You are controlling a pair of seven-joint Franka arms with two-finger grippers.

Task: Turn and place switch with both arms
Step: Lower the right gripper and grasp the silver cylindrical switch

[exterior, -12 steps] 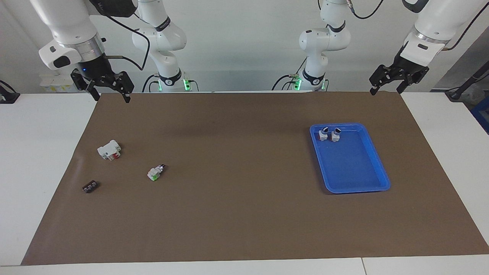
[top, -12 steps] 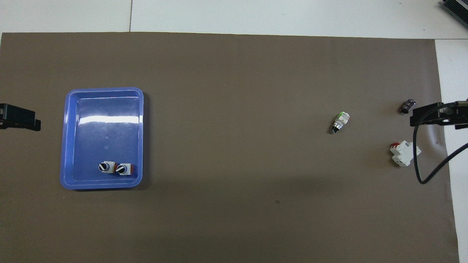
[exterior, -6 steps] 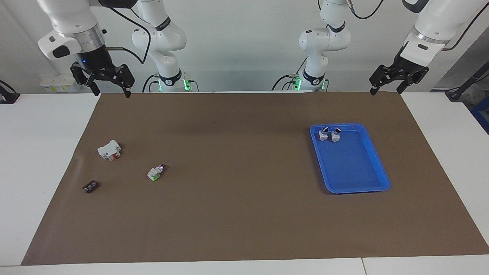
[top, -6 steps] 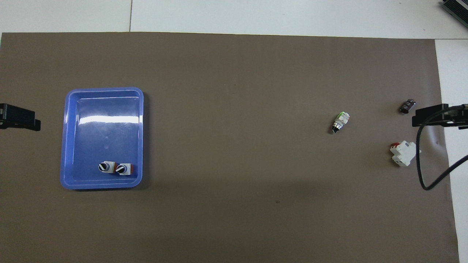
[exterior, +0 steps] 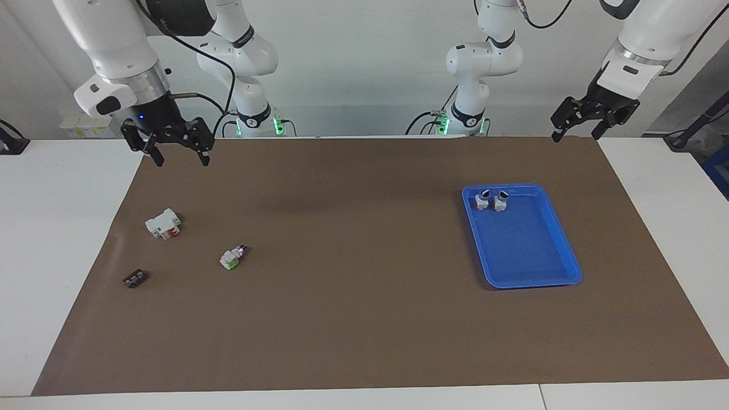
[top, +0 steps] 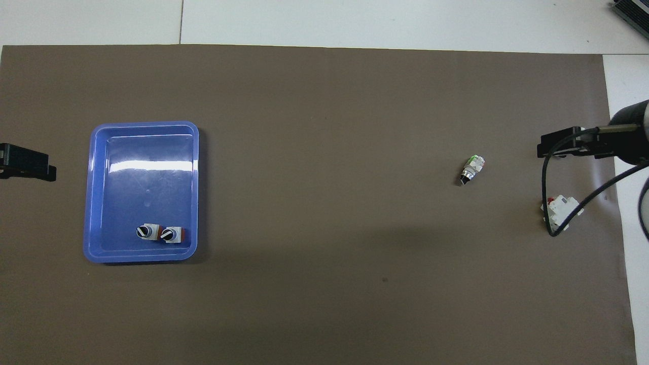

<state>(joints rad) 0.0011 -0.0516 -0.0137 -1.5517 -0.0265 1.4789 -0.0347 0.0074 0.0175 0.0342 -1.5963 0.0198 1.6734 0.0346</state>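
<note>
We see one container on the brown mat (exterior: 364,319): a blue tray (exterior: 561,239) toward the left arm's end of the table. It holds two red-based switches (exterior: 491,200), standing side by side and just apart in the corner of the tray nearest the robots, knobs up; in the overhead view they sit at about five o'clock within the tray, and the rest of its floor is bare. The switch (exterior: 232,257) with the green base lies on its side on the mat toward the right arm's end, well apart from the tray, its knob pointing toward the robots; in the overhead view it sits at about three o'clock from the mat's centre. From it, in the facing view, a white block with a red part (exterior: 163,223) lies at about ten o'clock and a small dark part (exterior: 135,279) at about eight o'clock, both on the mat. The right gripper (exterior: 177,158) hangs in the air with its fingers spread and empty, over the mat's corner near the white block. The left gripper (exterior: 576,134) waits, also spread and empty, over the mat's edge close to the robots, touching nothing.
</note>
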